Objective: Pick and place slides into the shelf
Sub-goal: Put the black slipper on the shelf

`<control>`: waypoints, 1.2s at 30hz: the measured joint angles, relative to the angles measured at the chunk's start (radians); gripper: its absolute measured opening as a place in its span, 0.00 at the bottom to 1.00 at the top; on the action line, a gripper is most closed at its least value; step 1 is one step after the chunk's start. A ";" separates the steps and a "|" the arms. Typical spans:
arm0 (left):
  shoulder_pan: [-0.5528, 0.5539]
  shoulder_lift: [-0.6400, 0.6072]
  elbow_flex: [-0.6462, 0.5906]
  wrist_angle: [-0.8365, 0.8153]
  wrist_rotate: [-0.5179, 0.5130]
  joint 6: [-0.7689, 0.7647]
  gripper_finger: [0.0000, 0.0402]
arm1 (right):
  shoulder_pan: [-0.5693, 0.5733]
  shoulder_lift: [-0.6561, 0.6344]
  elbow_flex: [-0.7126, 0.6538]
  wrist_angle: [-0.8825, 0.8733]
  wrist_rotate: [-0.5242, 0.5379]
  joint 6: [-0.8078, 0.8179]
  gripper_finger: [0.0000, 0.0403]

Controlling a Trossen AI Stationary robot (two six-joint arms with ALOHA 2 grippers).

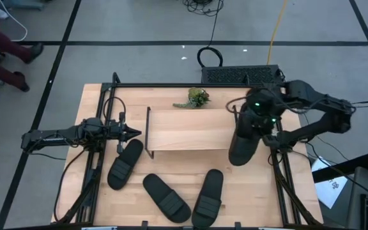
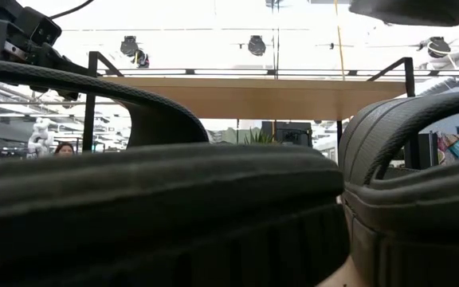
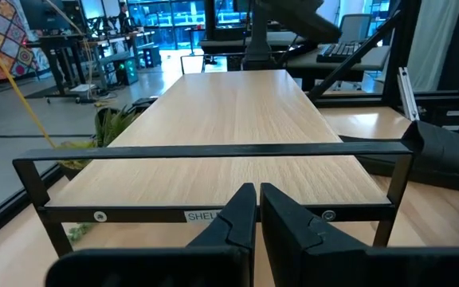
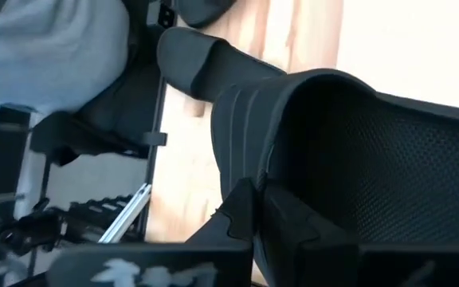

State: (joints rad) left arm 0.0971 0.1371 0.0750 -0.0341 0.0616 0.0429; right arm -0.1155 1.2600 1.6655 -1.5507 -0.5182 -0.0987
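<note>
The right gripper [image 1: 251, 131] is clamped on a slide [image 1: 243, 148] at the shelf's [image 1: 187, 130] right end; the left gripper [image 1: 135, 132], fingers together, empty, waits at its left end

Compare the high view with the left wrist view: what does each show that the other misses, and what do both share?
Only the high view shows three slides lying on the table in front of the shelf and the right pincer holding a fourth slide at the shelf's right end. Only the left wrist view shows the white label on the shelf's end rail. Both show the shelf's wood top and the green plant.
</note>
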 joint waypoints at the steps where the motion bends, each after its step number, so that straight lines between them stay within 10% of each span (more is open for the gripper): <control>1: 0.000 0.000 0.000 0.000 0.000 0.000 0.06 | -0.004 0.035 0.032 -0.019 -0.009 -0.017 0.00; 12: 0.000 0.000 0.000 0.000 0.000 0.004 0.06 | -0.113 0.246 0.249 -0.017 -0.084 -0.152 0.00; 36: 0.000 0.000 0.000 0.000 -0.001 0.006 0.06 | -0.297 0.436 0.248 -0.021 -0.158 -0.362 0.01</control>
State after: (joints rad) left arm 0.0975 0.1372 0.0750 -0.0341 0.0608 0.0486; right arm -0.4129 1.6963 1.9133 -1.5714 -0.6766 -0.4606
